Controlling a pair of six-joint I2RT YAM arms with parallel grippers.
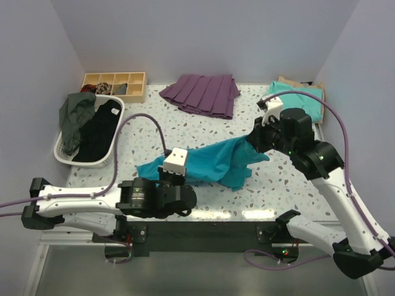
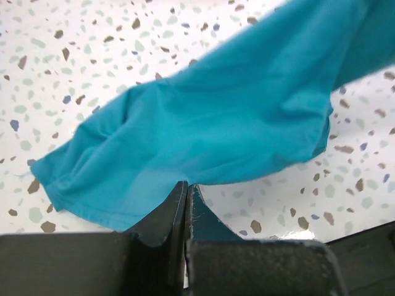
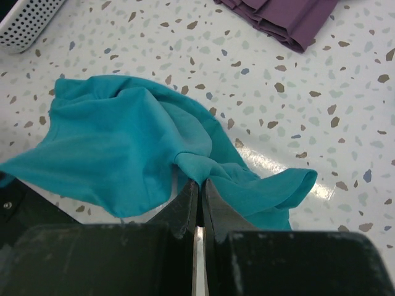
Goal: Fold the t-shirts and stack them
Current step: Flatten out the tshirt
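You are holding the teal-blue t-shirt slung low over the middle of the table, left jaws clamping its near-left edge, right jaws pinching its far-right end. Light, limp fabric is sagging between them, so it is probably handling best by hems or seams.

Middle blocked, lanes around it

The teal t-shirt stretches across the middle of the tabletop. Bare lanes run between it and the purple pleated garment at the far edge, and beside the white basket on the left edge. A mint-green t-shirt fills the far right corner, a wooden tray the far left.
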